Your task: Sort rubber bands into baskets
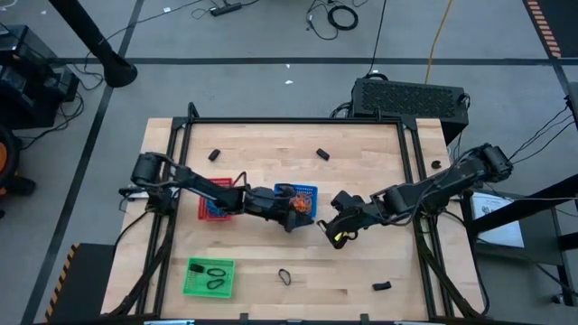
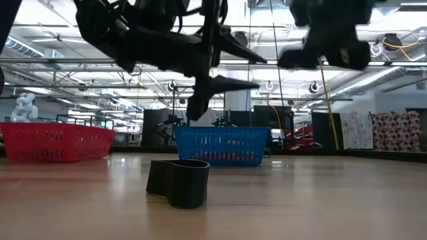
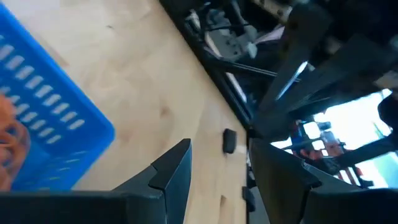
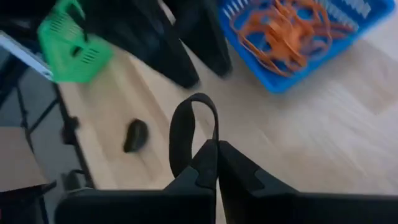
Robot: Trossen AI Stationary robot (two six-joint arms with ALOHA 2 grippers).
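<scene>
The blue basket (image 1: pixel 300 197) holds orange rubber bands (image 4: pixel 283 30) and stands mid-table, with the red basket (image 1: pixel 213 200) to its left. The green basket (image 1: pixel 209 277) at the near left holds black bands. My left gripper (image 3: pixel 227 165) is open and empty, above the table by the blue basket's near side (image 1: pixel 293 218). My right gripper (image 4: pixel 216 155), just right of the blue basket (image 1: pixel 340 231), is shut on a black rubber band (image 4: pixel 186 127). My right gripper pinches the black band at one end of its loop (image 4: pixel 210 144) between its two fingers. The rest of the loop stands out past the fingertips, open and slack. The low view shows the gripper (image 2: pixel 327 37) high above the table, so the band is lifted clear.
Loose black bands lie on the table at the near middle (image 1: pixel 284 275), near right (image 1: pixel 381 286), far left (image 1: pixel 214 154) and far middle (image 1: pixel 321 153). The near-middle one stands large in the low view (image 2: pixel 179 181). The two grippers are close together.
</scene>
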